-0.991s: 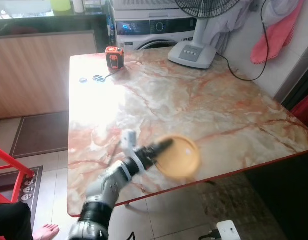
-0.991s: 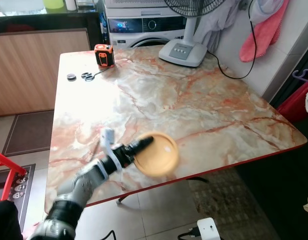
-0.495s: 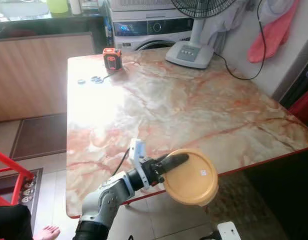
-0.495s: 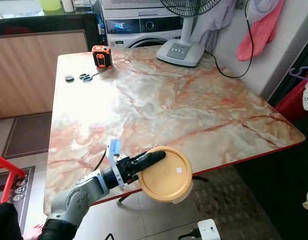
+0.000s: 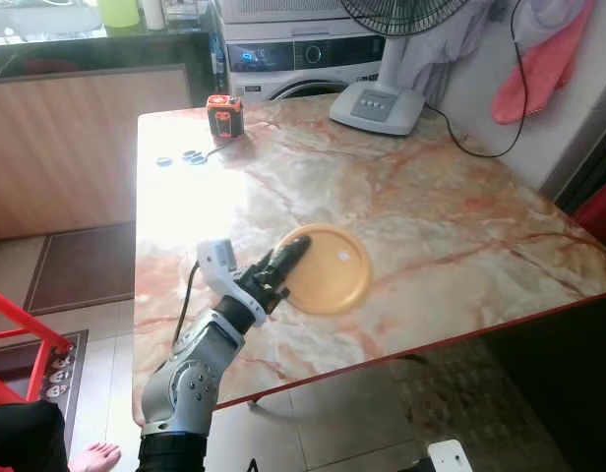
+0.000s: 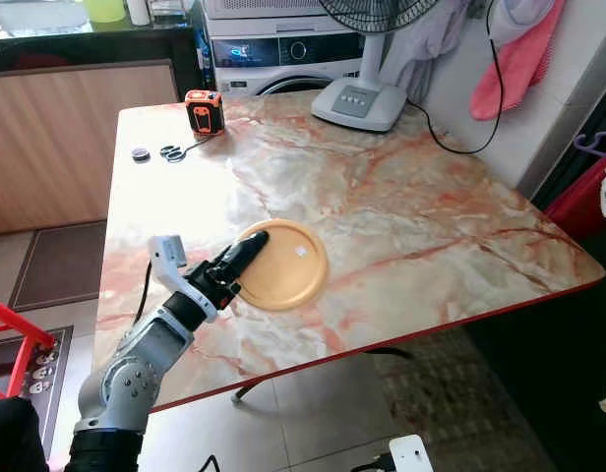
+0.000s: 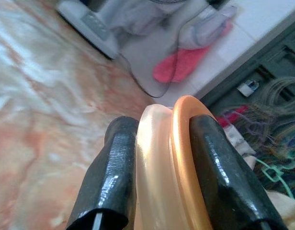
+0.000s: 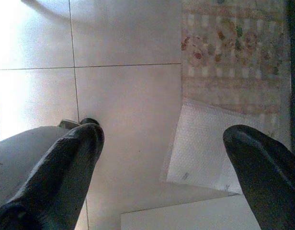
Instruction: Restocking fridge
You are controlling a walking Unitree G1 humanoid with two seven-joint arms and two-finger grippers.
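A round yellow-orange container with a lid (image 5: 328,267) hangs over the marble table (image 5: 401,197), near its front left part. My left gripper (image 5: 283,261) is shut on the container's near rim, and in the left wrist view the two black fingers (image 7: 111,177) pinch the lid edge (image 7: 183,158) between them. My right gripper (image 8: 162,158) hangs open above the tiled floor (image 8: 123,52), with nothing between its fingers.
At the table's far left lie an orange tape measure (image 5: 224,115), a small dark disc and a pair of scissors. A fan base (image 5: 377,104) stands at the far side, its cable running right. A washing machine (image 5: 298,54) is behind. A red chair frame (image 5: 13,329) stands at the left.
My left arm has swung the container back from beyond the table's front edge to above the tabletop, further left and away from me. The grip is unchanged.
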